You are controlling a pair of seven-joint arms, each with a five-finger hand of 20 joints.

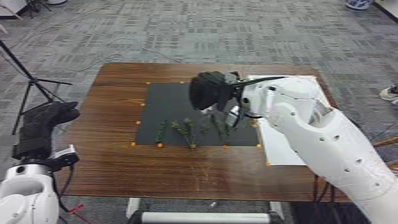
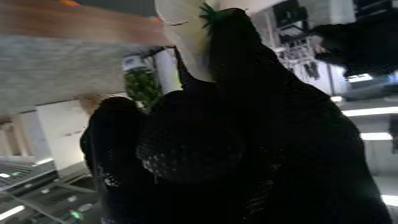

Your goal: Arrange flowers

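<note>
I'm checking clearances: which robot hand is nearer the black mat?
Right. The right hand is above the black mat; the left hand is off to the left of the table.

Right arm [image 1: 324,140] outstretched, right hand [image 1: 208,91] angled left, left hand [image 1: 37,131] relaxed

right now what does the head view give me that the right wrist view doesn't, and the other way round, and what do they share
Head view: green stems lying on a black mat, a white sheet to its right, and the left hand off the table's left side.

Right wrist view: a small green leafy bit beside a pale thing I can't identify, a leafy plant farther off, and bright lights.

Both: the right hand, brown table and grey floor.
</note>
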